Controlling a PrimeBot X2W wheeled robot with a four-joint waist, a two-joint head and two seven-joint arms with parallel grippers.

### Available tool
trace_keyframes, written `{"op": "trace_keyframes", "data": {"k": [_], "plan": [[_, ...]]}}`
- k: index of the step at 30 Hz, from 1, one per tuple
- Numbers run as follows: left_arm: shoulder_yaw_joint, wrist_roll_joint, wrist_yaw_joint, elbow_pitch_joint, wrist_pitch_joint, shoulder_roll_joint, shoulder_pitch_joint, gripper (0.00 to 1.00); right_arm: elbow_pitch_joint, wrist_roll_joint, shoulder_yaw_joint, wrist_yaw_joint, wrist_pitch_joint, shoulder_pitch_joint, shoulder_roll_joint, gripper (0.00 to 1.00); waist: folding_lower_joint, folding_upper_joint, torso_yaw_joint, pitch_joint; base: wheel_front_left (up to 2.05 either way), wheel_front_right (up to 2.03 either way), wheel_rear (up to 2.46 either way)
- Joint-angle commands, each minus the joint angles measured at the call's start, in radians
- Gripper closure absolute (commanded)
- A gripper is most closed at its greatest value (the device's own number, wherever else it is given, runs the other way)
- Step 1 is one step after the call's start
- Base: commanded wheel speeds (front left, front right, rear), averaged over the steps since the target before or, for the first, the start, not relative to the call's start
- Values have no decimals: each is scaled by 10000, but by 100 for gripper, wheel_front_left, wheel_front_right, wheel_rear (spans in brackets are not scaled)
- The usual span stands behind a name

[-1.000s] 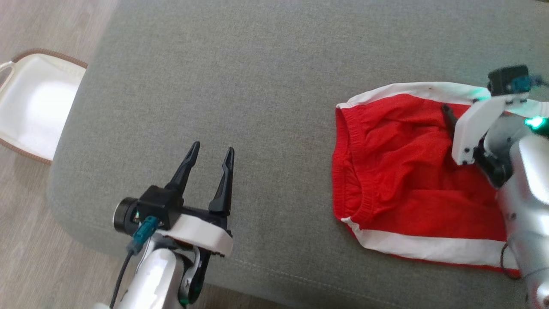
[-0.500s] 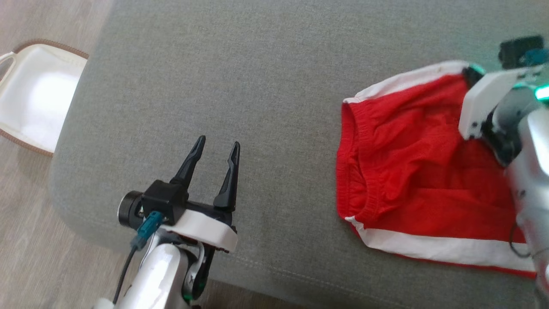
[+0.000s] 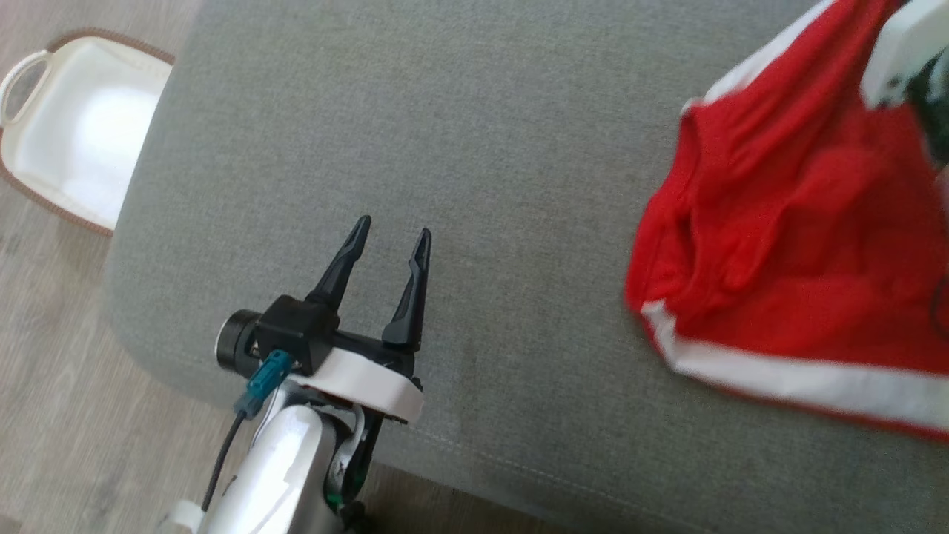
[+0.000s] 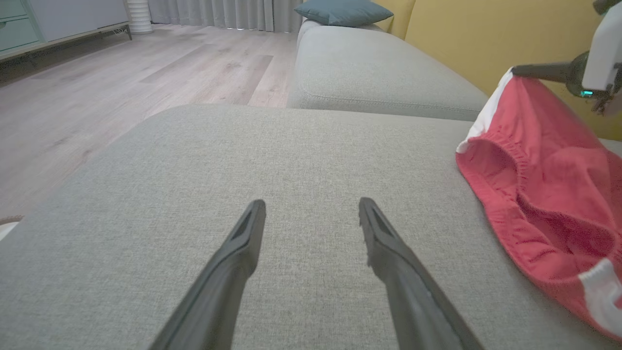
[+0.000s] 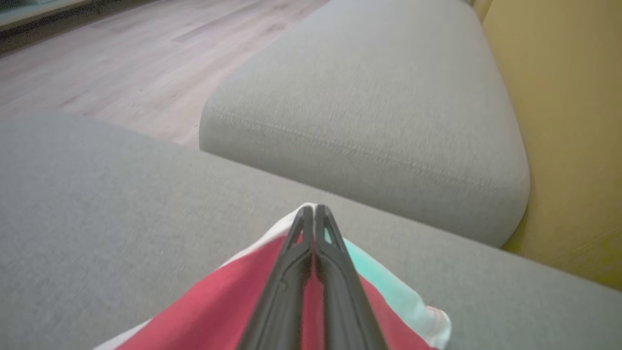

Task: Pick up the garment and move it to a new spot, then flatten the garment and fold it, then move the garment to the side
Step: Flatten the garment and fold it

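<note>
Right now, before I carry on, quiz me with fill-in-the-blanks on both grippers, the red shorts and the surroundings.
The right gripper is ____ on the red fabric shorts with white side stripes. The left gripper is ____, holding nothing. The shorts partly rest on a ____ fabric sofa cushion. The white basket with a ____ rim stands on the wooden floor.
Missing words: shut; open; grey; brown.
</note>
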Motion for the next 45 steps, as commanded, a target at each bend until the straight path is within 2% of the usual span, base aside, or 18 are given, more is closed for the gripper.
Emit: {"op": "trace_keyframes", "data": {"k": [1,10,11,12,17,22,27,30,33,36,37,39,45], "plan": [[288,-85,29,-346,-53,64,-323,0,-196,-222,-53,19,-291,-710,25,100,0,0,98,98,0,0,0],[49,-216,107,-352,-53,64,-415,0,1143,-1272,-830,19,-1188,-1955,273,100,0,0,312,225,0,0,0],[37,-221,122,-344,-53,64,-415,0,1314,-1352,-902,19,-1221,-1973,316,79,0,0,302,210,0,0,0],[39,-218,138,-332,-53,64,-415,0,1486,-1405,-970,19,-1256,-1963,378,0,0,0,273,181,0,0,0],[229,-62,123,-273,-53,64,-401,0,2111,-1575,-1009,19,-1766,-1659,721,0,0,0,-111,-123,0,0,0],[563,184,28,-309,-53,64,-305,0,2497,-1419,-715,19,-2571,-1094,1081,0,0,0,-838,-656,0,0,0],[905,330,-81,-485,-53,64,-198,0,2550,-795,-420,19,-3611,-318,1476,0,0,0,-1670,-1282,0,0,0],[1027,790,-143,-601,-53,84,-162,0,2281,-230,-99,19,-4026,314,1757,0,0,0,-2168,-1636,0,0,0],[1243,768,-182,-703,-53,78,-43,0,1663,440,299,19,-4212,1111,1931,0,0,0,-2604,-1950,0,0,0],[1455,626,-209,-801,-53,72,82,0,590,1011,456,19,-4278,2007,1835,0,0,0,-3046,-2174,0,0,0],[1455,626,-209,-801,-53,72,82,0,590,1011,456,19,-4278,2007,1835,0,0,0,-3046,-2174,0,0,0],[1565,568,-224,-853,-53,70,141,0,-452,1335,343,19,-4285,2710,1767,0,0,0,-3327,-2264,0,0,0],[1814,306,-232,-940,-53,67,199,0,-3047,1099,-239,19,-4290,5055,1804,0,0,0,-4014,-2367,0,0,0]]}}
